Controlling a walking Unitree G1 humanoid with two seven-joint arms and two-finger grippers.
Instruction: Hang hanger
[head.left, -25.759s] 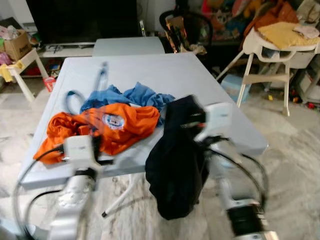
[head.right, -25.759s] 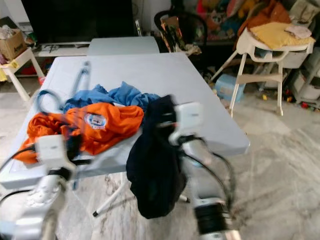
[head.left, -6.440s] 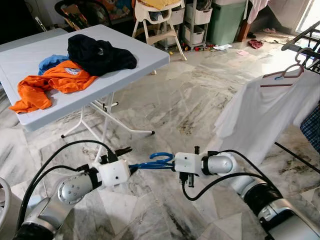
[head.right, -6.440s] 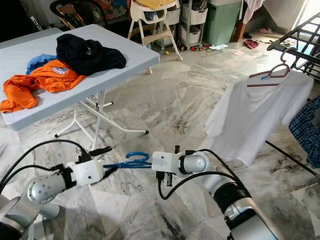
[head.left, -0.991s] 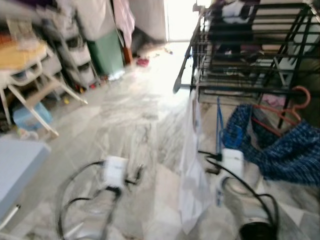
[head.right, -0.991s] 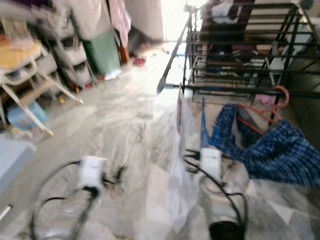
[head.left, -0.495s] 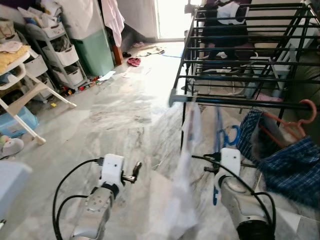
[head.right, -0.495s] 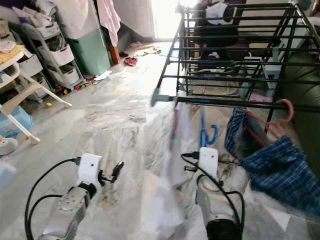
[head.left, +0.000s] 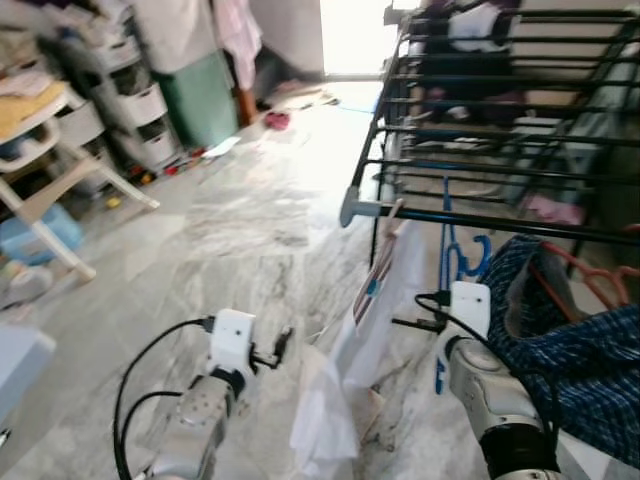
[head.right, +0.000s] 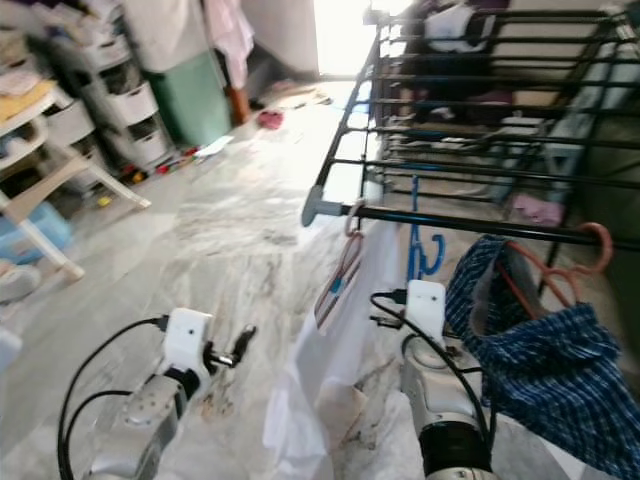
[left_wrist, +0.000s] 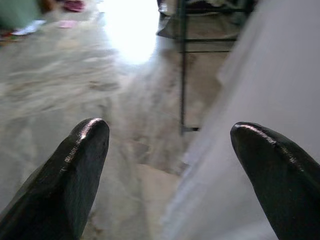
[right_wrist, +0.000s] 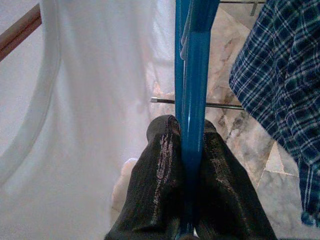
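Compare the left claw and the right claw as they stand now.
The left claw is open and holds nothing; the right claw is shut on the blue hanger. The left claw sits low over the marble floor; the right claw sits below the drying rack's rail. Both have black fingers.

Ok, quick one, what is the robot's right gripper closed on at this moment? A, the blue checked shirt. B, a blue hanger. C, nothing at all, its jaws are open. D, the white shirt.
B: in the right wrist view the right gripper has its jaws pressed against both sides of the blue hanger, while the white shirt and the blue checked shirt hang to either side of it, untouched.
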